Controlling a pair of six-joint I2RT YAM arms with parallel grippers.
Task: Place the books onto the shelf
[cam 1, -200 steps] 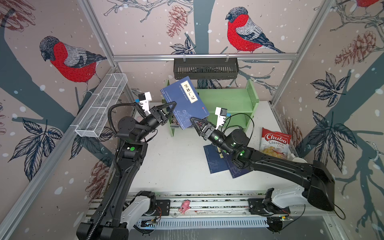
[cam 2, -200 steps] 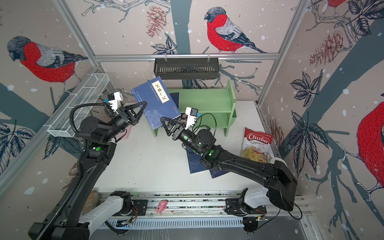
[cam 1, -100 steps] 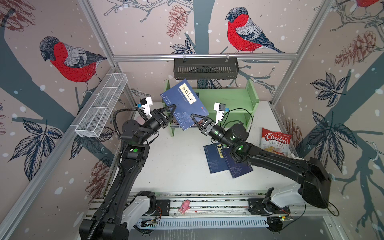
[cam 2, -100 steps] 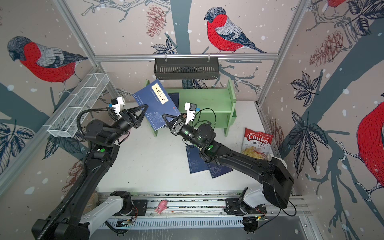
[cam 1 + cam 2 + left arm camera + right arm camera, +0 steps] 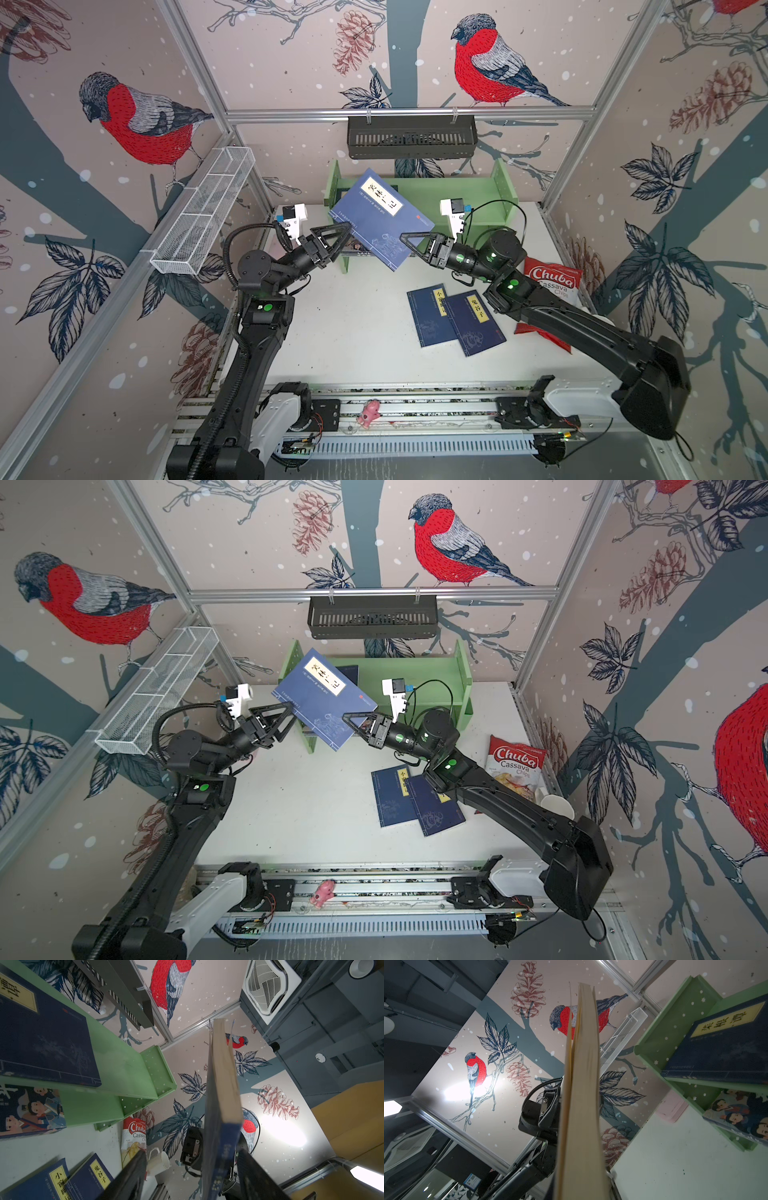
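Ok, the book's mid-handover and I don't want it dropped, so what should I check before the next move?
1. Right gripper shut on the held book: ok.
2. Left gripper open, fingers standing either side of the held book: ok.
3. Those fingers fully clear of its covers: cannot tell.
4. Held book closed flat: not ok, one cover gapes at the free edge.
5. Room on the shelf, top tier: ok, one navy book lies at one end, the rest bare.
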